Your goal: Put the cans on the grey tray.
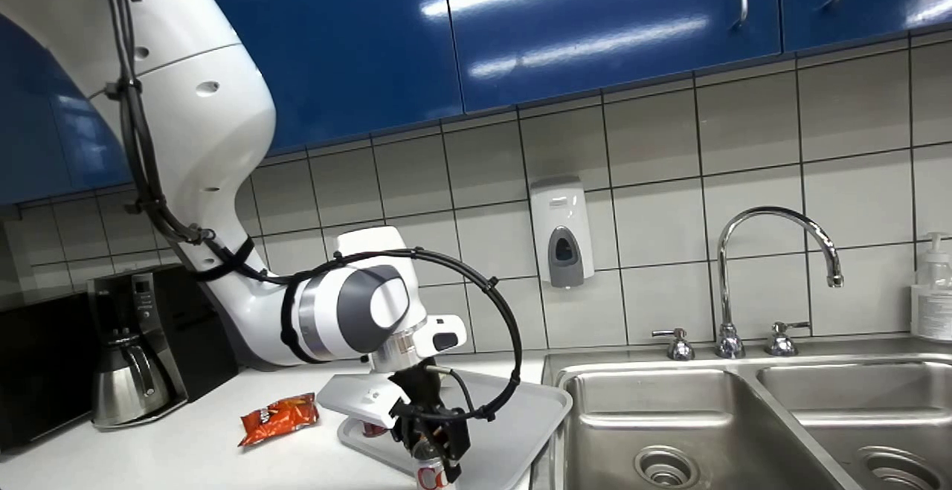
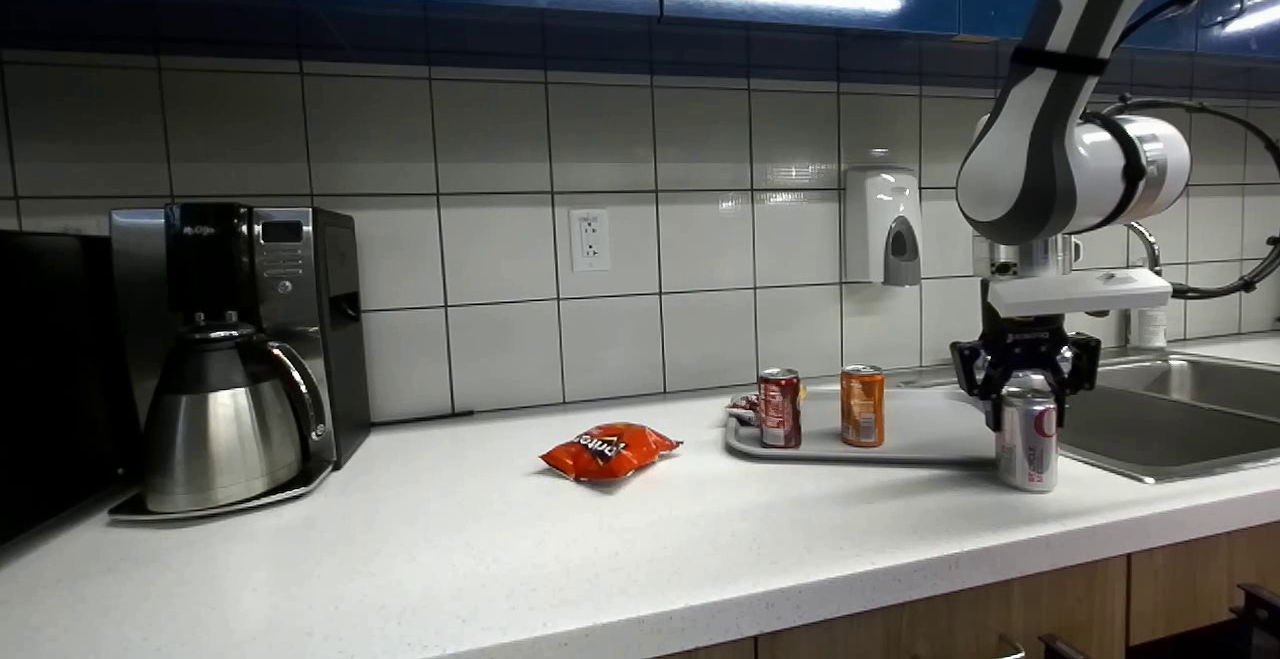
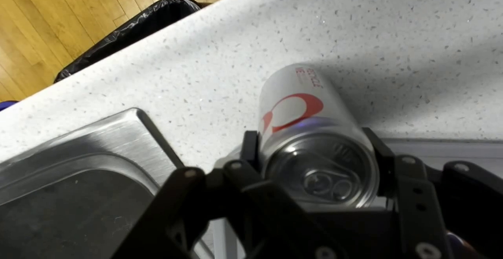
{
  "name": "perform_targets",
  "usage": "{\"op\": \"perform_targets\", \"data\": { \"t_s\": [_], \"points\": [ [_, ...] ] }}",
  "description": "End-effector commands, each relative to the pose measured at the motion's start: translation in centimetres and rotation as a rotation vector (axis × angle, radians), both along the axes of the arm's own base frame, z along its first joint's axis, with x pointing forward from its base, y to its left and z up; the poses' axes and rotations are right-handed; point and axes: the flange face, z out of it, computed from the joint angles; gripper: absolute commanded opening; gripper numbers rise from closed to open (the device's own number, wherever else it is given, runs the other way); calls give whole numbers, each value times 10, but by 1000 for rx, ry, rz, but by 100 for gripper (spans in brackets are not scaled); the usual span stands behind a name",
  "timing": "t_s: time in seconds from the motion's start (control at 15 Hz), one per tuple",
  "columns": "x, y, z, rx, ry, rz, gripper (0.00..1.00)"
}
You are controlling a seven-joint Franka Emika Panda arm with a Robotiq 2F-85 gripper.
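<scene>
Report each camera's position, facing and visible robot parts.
An exterior view, nearer the coffee maker, faces the tiled wall; arm and gripper show.
An exterior view, nearer the sink, tilted, faces the tiled wall; arm and gripper show.
Wrist view looks down at the silver can; only the gripper shows.
Both exterior views share the grey tray.

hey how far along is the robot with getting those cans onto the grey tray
Done: the dark red can and the orange can stand on the grey tray. In hand: the jaws are closed on the silver can, which appears to stand on the counter beside the tray. Left: moving it onto the tray, likely the last step, as no other can shows elsewhere.
</scene>
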Motion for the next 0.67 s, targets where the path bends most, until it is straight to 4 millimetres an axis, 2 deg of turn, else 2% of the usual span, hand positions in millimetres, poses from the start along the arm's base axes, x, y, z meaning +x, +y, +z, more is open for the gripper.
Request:
{"op": "perform_targets", "data": {
  "t_s": [0.0, 0.6],
  "points": [
    [0, 1, 17, -20, -30, 28, 39],
    [12, 6, 40, -47, -83, 61, 39]
  ]
}}
